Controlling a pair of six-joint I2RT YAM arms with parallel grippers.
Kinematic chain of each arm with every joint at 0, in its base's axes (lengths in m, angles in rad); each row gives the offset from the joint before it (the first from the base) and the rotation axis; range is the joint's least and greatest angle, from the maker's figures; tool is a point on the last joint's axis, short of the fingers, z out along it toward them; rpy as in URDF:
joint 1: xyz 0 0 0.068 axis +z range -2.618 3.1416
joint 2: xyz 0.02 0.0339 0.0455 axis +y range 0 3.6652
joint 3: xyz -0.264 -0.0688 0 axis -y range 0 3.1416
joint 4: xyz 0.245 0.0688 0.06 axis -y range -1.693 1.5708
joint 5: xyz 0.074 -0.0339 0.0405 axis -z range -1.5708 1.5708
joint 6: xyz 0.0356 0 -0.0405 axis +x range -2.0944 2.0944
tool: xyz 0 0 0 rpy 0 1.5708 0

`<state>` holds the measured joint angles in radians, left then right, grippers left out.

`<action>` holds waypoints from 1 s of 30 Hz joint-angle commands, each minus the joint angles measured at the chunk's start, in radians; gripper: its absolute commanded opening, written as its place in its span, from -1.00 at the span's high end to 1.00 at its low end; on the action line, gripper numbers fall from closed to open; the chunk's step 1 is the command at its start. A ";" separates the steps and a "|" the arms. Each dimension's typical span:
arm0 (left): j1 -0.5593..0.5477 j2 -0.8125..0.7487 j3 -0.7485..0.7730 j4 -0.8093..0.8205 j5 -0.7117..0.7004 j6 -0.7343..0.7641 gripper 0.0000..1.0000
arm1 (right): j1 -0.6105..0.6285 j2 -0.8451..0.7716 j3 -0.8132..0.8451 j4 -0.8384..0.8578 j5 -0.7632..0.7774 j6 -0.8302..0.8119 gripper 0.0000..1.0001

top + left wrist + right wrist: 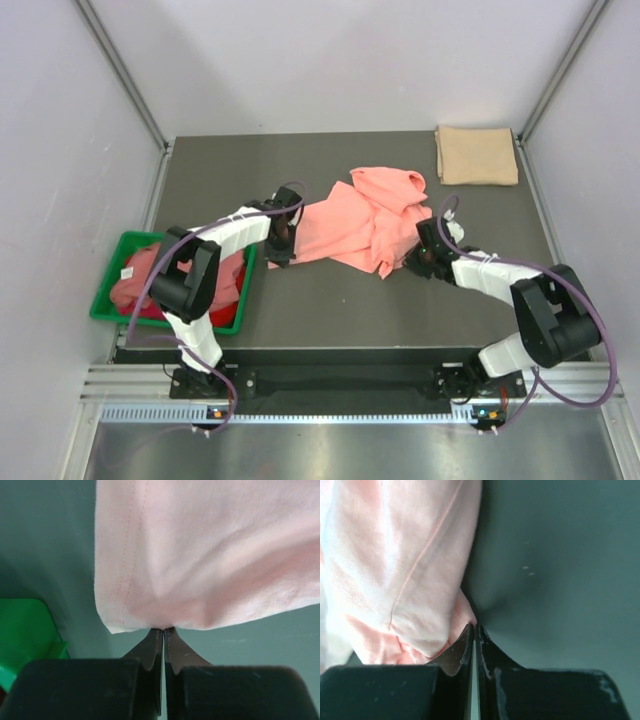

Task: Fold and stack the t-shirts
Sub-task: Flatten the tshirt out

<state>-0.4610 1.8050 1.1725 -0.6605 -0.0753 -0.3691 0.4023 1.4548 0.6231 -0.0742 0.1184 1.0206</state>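
Observation:
A salmon-pink t-shirt lies crumpled and stretched across the middle of the table. My left gripper is shut on its hemmed edge at the left end; the left wrist view shows the cloth pinched at the fingertips. My right gripper is shut on the shirt's right lower edge; the right wrist view shows cloth caught at the tips. A tan-beige t-shirt lies folded at the far right corner. Pink and red shirts lie in the bin.
A green plastic bin stands at the left table edge, close to my left arm; its corner shows in the left wrist view. The dark table has walls on three sides.

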 commanded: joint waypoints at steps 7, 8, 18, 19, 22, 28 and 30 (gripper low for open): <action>-0.005 -0.153 0.141 -0.146 -0.119 -0.034 1.00 | -0.075 -0.315 0.260 -0.456 0.340 -0.227 1.00; -0.005 -0.162 0.139 -0.148 -0.119 -0.033 1.00 | -0.088 -0.351 0.276 -0.496 0.352 -0.240 1.00; -0.019 -0.184 0.043 -0.110 -0.067 -0.024 1.00 | -0.229 -0.444 0.207 -0.679 0.374 -0.272 1.00; -0.022 -0.185 0.029 -0.105 -0.060 -0.025 1.00 | -0.243 -0.439 0.181 -0.679 0.363 -0.269 1.00; -0.034 -0.187 0.010 -0.094 -0.038 -0.025 1.00 | -0.253 -0.418 0.132 -0.667 0.330 -0.257 1.00; -0.039 -0.203 0.001 -0.116 -0.099 -0.019 1.00 | -0.279 -0.404 0.119 -0.673 0.293 -0.260 0.03; -0.039 -0.207 0.015 -0.132 -0.139 -0.019 1.00 | -0.313 -0.410 0.130 -0.667 0.288 -0.272 -0.12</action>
<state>-0.4995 1.6386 1.1709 -0.7666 -0.1444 -0.3931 0.1329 1.0607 0.7254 -0.7372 0.4084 0.7612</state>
